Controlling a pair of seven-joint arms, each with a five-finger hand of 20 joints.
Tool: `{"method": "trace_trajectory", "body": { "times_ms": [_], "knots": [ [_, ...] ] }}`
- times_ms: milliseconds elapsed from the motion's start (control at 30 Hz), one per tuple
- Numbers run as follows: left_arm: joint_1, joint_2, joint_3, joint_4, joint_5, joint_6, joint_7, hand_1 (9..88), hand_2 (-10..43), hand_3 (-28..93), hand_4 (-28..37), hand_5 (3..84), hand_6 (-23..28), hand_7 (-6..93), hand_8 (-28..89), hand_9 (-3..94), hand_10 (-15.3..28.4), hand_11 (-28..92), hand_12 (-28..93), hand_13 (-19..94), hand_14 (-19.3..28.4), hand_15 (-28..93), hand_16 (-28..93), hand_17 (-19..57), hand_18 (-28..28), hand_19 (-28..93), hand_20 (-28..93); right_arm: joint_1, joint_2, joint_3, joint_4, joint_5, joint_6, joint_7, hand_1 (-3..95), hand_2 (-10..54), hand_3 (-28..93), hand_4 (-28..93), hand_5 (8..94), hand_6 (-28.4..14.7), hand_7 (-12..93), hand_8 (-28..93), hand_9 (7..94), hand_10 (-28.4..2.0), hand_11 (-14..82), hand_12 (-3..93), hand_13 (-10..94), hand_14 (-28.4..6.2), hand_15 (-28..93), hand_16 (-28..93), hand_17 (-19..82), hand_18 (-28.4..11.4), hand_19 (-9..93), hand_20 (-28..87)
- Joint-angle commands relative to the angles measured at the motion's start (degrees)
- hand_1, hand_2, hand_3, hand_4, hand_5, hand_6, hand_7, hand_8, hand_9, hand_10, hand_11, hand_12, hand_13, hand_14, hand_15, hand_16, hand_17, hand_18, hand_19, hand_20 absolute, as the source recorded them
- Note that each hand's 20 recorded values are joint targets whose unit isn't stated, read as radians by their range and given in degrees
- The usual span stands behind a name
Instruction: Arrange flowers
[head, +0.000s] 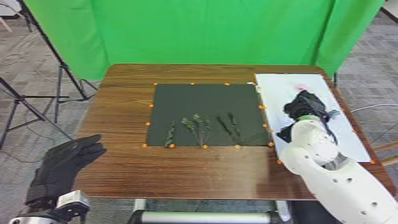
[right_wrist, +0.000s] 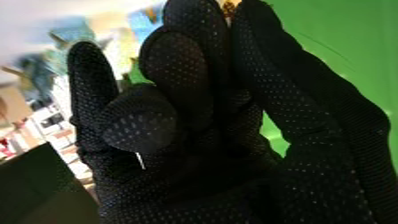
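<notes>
The left hand (head: 64, 165) has its fingers (head: 89, 145) nearly shut, by the left side of the table (head: 115, 172). The right hand (head: 306, 106) is over the white sheet (head: 275, 90) on the right, and it is nearly shut, but I can't tell if it holds a thing. A bluish bit (head: 334, 114) is just beside it, and a pink bit (head: 300, 87) is past it on the sheet. Leafy stems (head: 189, 125) and 2 dark stems (head: 224, 126) lie on the dark mat (head: 204, 97). A green cloth (head: 213, 30) hangs behind.
</notes>
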Motion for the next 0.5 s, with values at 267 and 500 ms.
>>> {"method": "trace_trajectory", "body": {
  "times_ms": [267,500],
  "knots": [
    [1.7,-0.08,-1.5,-0.02,-0.43,0.15,0.24,27.6,7.8,81,-18.3,51.3,16.1,17.9,-10,42.0,23.4,43,10,29,28.0,63,-13,-9.4,20.8,59,16,3.5,0.6,-7.2,-11.6,7.2,-6.5,-13.9,51.9,-7.1,78,-28,80.0,-4.6,36,20,77.5,-14.5,51.9,36.9,77,-9.7,76,27,31,-22.9,91,-8],
    [1.9,-0.27,-2.21,-0.02,-0.45,0.27,0.06,27.5,7.8,81,-18.4,51.4,16.2,17.9,-10,42.0,23.4,43,10,29,27.9,63,-13,-9.4,20.8,59,16,10.4,-8.8,-13.9,-11.9,18.7,-20.2,-16.7,51.7,-6.7,78,-28,79.5,-4.2,36,20,77.1,-14.0,51.5,37.6,76,-9.4,76,27,30,-21.9,89,-7]
  ]
}}
